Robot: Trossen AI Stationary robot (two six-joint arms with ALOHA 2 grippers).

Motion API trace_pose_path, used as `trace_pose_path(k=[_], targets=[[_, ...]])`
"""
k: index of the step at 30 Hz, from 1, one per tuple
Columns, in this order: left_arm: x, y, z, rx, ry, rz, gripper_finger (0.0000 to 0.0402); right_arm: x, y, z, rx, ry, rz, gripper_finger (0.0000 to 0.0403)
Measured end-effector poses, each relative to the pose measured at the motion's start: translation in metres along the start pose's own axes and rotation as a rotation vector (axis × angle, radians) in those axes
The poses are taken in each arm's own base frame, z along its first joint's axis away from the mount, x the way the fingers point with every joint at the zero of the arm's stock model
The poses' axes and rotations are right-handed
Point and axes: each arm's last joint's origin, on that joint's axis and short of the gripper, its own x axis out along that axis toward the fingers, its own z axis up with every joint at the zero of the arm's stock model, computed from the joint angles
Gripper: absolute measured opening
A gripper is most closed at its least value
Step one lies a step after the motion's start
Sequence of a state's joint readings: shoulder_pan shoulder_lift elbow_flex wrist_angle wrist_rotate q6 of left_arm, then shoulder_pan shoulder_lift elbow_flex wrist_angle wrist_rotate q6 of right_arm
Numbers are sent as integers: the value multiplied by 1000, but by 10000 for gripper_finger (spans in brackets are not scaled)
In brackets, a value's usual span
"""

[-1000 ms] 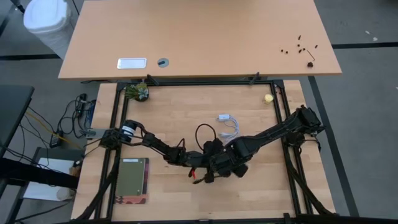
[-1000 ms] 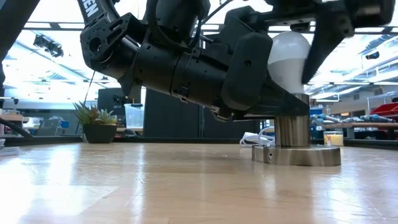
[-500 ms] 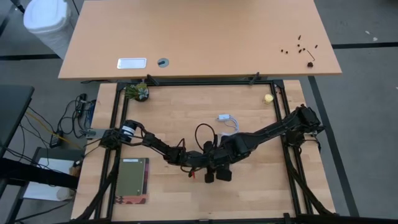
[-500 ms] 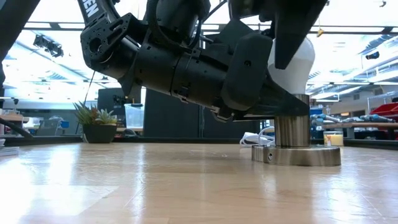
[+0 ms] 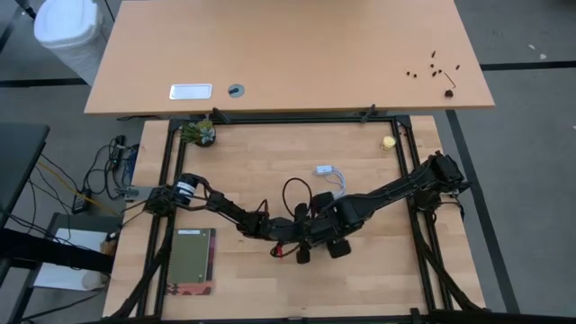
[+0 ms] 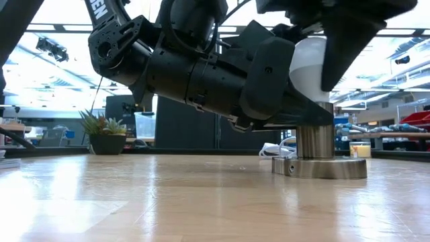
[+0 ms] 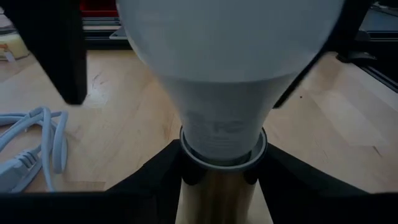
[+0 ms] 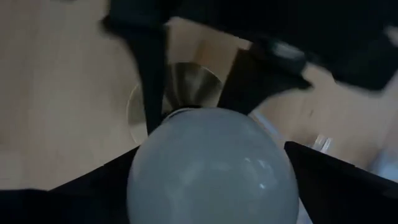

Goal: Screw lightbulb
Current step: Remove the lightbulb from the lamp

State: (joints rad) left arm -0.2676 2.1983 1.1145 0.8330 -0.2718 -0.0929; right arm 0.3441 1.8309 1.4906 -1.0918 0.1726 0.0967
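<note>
Behind both hands, the lightbulb (image 6: 308,67) half hidden.

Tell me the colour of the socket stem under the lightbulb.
Brushed silver metal; the socket stem below the white lightbulb shows best in the low view.

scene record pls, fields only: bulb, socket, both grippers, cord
lightbulb: upright, seated in the socket stem
socket: metal stem on a round disc base, standing on the table
left gripper: fingers either side of the socket stem, just below the bulb
right gripper: over the bulb from above, fingers open either side of the globe
cord: white, loose on the table beside the socket
</note>
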Motion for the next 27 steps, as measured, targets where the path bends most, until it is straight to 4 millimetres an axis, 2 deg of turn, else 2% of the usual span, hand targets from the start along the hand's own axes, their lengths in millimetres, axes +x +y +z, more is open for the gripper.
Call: trace_pose_path(k=[7, 12, 15, 19, 22, 27], targets=[[0, 0, 0, 0, 0, 0, 188, 0, -1, -1, -559, 12, -24, 315], [0, 0, 0, 7, 2, -4, 188, 0, -10, -6, -703, 129, -209, 286], [0, -2, 0, 9, 3, -20, 188, -2, -17, -13, -721, 244, -317, 275], [0, -2, 0, 8, 3, -24, 188, -7, -13, -22, -699, 307, -316, 268], [0, -1, 0, 7, 2, -16, 188, -11, -6, -25, -618, 283, -272, 268], [0, -1, 0, 7, 2, -13, 188, -35, 9, -35, -373, 157, -167, 266]])
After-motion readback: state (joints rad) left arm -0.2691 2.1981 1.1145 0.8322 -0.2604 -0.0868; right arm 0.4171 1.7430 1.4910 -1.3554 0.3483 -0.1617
